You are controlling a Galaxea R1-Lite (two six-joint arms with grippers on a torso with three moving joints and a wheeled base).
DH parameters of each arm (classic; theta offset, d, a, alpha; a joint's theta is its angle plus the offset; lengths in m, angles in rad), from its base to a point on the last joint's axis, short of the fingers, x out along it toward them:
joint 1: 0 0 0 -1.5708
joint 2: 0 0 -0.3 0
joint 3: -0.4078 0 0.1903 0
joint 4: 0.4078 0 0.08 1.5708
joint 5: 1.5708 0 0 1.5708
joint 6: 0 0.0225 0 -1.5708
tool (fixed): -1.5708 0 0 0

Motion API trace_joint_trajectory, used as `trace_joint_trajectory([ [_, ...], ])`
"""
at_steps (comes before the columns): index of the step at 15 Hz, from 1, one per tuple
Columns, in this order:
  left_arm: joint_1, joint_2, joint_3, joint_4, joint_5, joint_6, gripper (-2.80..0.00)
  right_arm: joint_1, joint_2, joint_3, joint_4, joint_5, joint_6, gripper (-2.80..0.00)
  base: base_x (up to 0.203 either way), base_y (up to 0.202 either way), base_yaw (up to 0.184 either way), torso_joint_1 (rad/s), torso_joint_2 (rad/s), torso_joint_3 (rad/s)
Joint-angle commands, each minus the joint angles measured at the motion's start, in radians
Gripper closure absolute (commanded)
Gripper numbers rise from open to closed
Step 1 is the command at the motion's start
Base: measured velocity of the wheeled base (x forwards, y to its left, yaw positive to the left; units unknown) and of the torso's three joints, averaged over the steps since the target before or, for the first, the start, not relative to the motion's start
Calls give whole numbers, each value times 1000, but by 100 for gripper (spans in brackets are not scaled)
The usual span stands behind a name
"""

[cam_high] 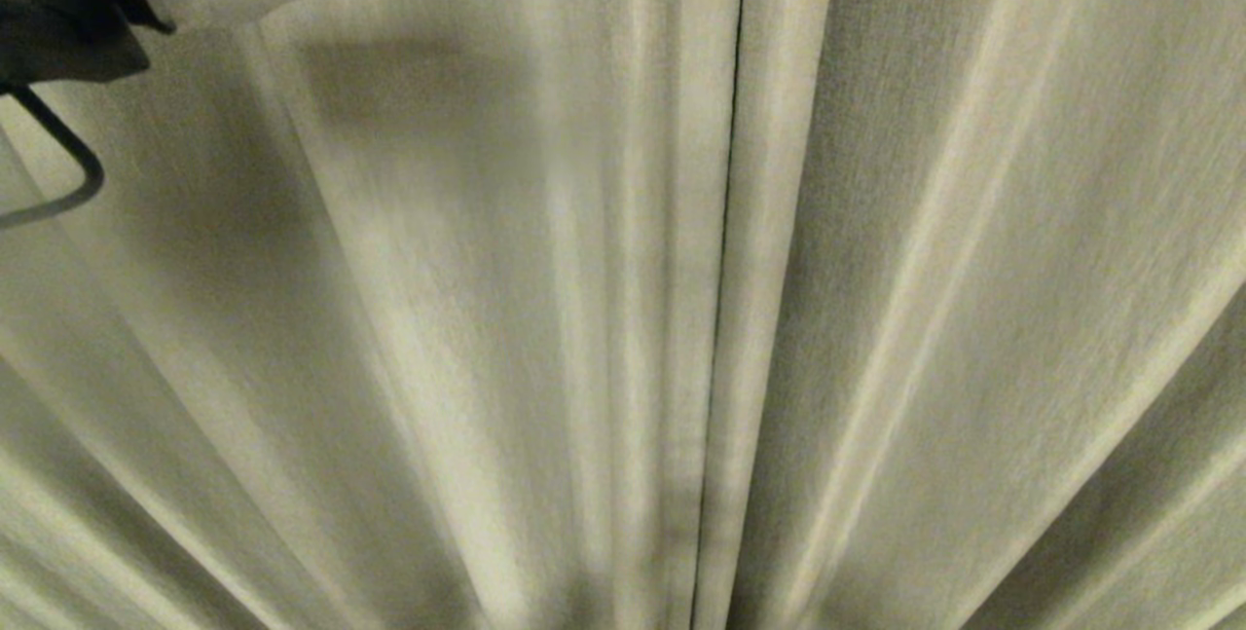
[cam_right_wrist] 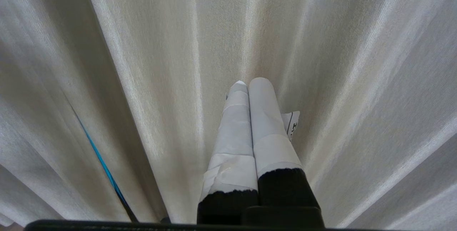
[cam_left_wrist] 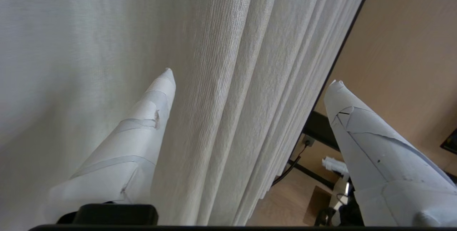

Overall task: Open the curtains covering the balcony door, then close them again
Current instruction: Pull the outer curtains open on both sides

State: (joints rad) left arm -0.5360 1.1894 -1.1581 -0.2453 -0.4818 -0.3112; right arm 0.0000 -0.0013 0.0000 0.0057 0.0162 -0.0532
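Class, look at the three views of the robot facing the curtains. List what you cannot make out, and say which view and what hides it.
- Balcony door: hidden in every view by the closed curtains; only a thin dark slit shows where the panels meet in the head view.
- Left hand: in the head view only a part shows, cut off by the top-left corner.
- Right hand: outside the head view.
- Curtain rail: cut off by the edges in all views.

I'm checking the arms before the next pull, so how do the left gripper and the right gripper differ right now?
The left gripper has its fingers spread wide, with folds of the curtains between them; the right gripper has its fingers pressed together on nothing. The left one sits by the curtain's outer edge, with a tan wall beyond it; the right one sees mostly fabric. Both have white-wrapped fingers pointing at the curtains.
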Motion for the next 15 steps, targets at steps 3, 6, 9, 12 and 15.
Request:
trace_joint_trajectory([
  [3, -71, 94, -35, -3, 72, 62, -280, 0, 1, 0, 0, 1, 0, 0, 0, 0, 0, 0, 0, 0],
  [6, -112, 156, -96, 0, 205, 114, -280, 0, 1, 0, 0, 1, 0, 0, 0, 0, 0, 0, 0, 0],
  [9, -132, 209, -138, 2, 306, 185, -280, 0, 1, 0, 0, 1, 0, 0, 0, 0, 0, 0, 0, 0],
  [12, -161, 240, -152, 6, 379, 197, -280, 0, 1, 0, 0, 1, 0, 0, 0, 0, 0, 0, 0, 0],
  [15, -202, 269, -174, 7, 463, 218, -280, 0, 1, 0, 0, 1, 0, 0, 0, 0, 0, 0, 0, 0],
])
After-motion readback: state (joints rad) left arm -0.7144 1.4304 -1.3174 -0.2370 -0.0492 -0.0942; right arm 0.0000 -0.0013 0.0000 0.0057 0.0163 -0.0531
